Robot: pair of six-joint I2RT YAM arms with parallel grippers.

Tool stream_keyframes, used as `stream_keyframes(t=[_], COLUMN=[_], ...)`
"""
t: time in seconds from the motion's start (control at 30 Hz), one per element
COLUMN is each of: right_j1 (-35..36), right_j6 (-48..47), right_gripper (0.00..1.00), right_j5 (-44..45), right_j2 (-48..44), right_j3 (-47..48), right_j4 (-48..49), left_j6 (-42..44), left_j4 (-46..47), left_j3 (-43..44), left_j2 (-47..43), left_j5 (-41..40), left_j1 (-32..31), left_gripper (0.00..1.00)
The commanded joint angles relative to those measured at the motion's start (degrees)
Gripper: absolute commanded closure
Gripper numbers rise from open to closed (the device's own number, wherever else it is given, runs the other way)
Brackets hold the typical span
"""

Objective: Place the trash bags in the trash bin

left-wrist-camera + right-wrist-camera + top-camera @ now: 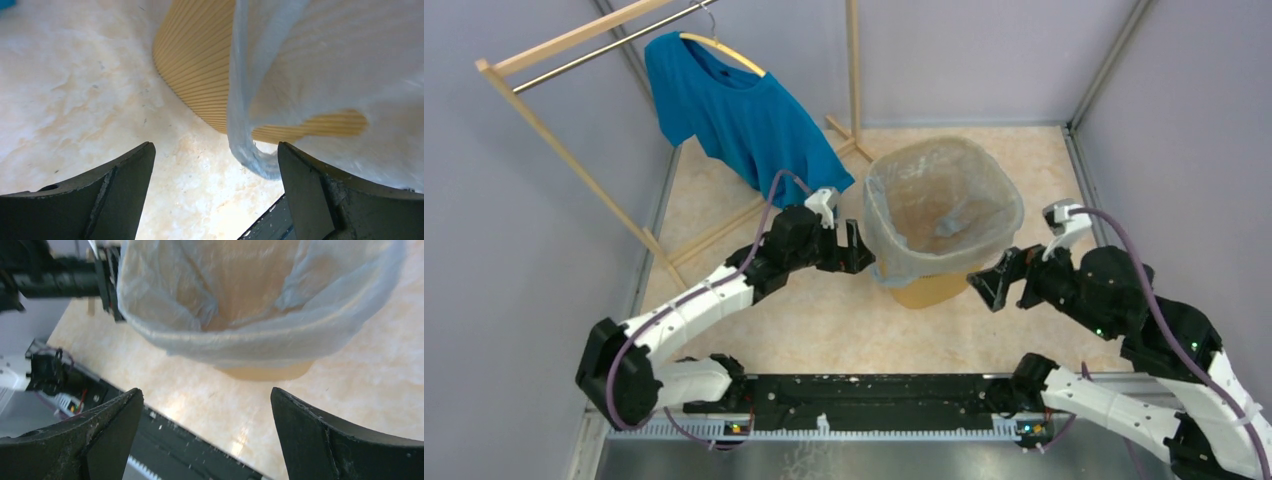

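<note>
The yellow trash bin [932,290] stands at mid-table, its walls showing below the bag. The pale translucent trash bag [944,205] lines it, folded over the rim and hanging down the outside. My left gripper [862,248] is open and empty just left of the bin, level with the bag's hem. In the left wrist view the bag's lower edge [250,150] hangs in front of the bin wall [200,60], close to my right finger. My right gripper [1002,275] is open and empty at the bin's right side. The right wrist view shows the bag [250,335] over the bin [265,372].
A teal T-shirt [734,115] hangs on a wooden clothes rack [574,165] at the back left, its hem close to my left arm. Grey walls enclose the marble-patterned floor [824,320]. The black base rail [864,395] runs along the near edge.
</note>
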Motion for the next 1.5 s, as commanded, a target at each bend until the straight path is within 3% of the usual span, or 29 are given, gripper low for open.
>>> stream_keyframes(t=[0.0,0.13,0.2,0.37,0.53,0.63,0.77,0.93,1.13,1.27,1.47], right_j1=[-0.1,-0.1,-0.1,-0.1,-0.1,-0.1,-0.1,-0.1,-1.8,-9.2,-13.2], right_j6=[6.6,8.2,10.2,16.7,17.6,19.8,17.9,21.2,14.1,11.1,3.5], right_gripper=[0.01,0.01,0.01,0.01,0.01,0.01,0.01,0.01,0.01,0.01,0.01], right_j5=[-13.2,-18.2,-16.0,-6.6,-8.9,-1.1,3.7,14.1,19.2,10.9,10.2], right_j2=[-0.2,2.5,2.5,-1.8,0.7,2.6,3.8,12.0,26.7,33.0,40.1], right_j3=[-7.1,-12.0,-13.2,-22.0,-29.2,-31.8,-40.8,-46.5,-42.4,-38.3,-35.5], right_j4=[-2.7,-2.7,0.1,13.1,28.3,32.4,49.2,63.3,74.3,73.1,77.1], left_j6=[3.4,4.0,4.4,5.3,7.6,8.4,7.8,6.8,6.5,5.8,4.9], left_j4=[-6.5,-9.3,-10.3,-12.9,-14.6,-15.3,-15.7,-17.8,-21.1,-22.1,-22.2], left_j3=[-0.8,-3.5,-4.4,-3.5,-1.4,-1.3,-1.7,-1.8,-1.2,-1.2,-2.4], left_j2=[-9.9,-18.9,-22.9,-28.6,-31.6,-32.9,-34.5,-36.5,-38.8,-40.4,-41.7], left_j5=[-6.6,-14.3,-16.9,-22.0,-25.5,-27.3,-27.6,-27.1,-26.9,-25.6,-25.4], left_j1=[0.2,0.3,0.2,0.3,0.2,0.2,0.3,0.3,0.2,0.2,0.2], left_gripper=[0.01,0.01,0.01,0.01,0.01,0.01,0.01,0.01,0.01,0.01,0.01])
